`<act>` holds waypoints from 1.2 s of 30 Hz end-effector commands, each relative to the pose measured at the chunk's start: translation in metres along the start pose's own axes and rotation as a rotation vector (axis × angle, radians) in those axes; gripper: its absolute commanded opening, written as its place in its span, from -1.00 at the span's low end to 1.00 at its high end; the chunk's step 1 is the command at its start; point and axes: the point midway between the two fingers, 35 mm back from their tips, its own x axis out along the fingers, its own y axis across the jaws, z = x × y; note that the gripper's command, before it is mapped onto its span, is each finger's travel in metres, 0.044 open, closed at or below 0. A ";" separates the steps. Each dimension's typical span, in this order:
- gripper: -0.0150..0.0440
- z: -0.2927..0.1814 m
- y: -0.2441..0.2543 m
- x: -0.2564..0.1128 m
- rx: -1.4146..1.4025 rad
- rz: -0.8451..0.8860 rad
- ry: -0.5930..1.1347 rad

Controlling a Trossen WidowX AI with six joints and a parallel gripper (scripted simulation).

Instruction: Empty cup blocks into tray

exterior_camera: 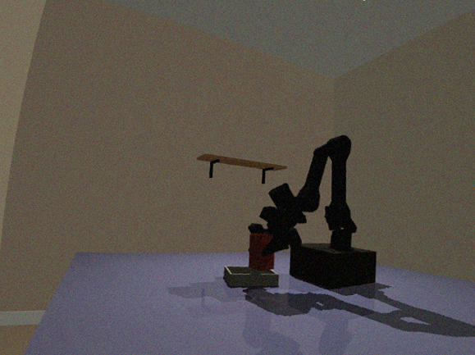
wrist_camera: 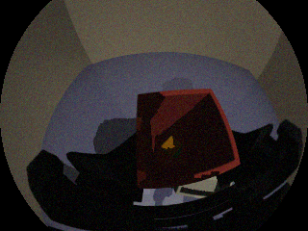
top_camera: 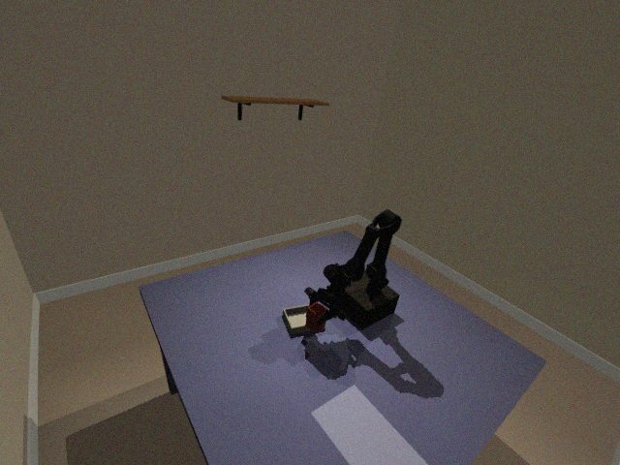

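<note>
The top view looks steeply down from high up and well back, facing a wall shelf [top_camera: 275, 100] [exterior_camera: 240, 162] and taking in much of the table [top_camera: 225, 310] [exterior_camera: 133, 320]. The exterior view sits low, just above the table's surface, and looks slightly upward, with ceiling at its top. Both share the whole arm [top_camera: 367, 250] [exterior_camera: 338, 180], the tray [top_camera: 298, 332] [exterior_camera: 250, 279] and the shelf. The wrist view is closest, looking from beside the gripper [wrist_camera: 188, 149] into the cup's [wrist_camera: 188, 130] open mouth; a strip of tray [wrist_camera: 198, 187] shows below.
</note>
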 end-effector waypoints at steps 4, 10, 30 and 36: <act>-0.49 0.004 -0.051 -0.002 0.141 -0.187 -0.007; -0.49 0.004 -0.096 -0.012 0.268 -0.357 -0.021; -0.49 0.002 -0.102 -0.011 0.595 -0.372 -0.083; -0.49 0.002 -0.102 -0.009 0.725 -0.368 -0.108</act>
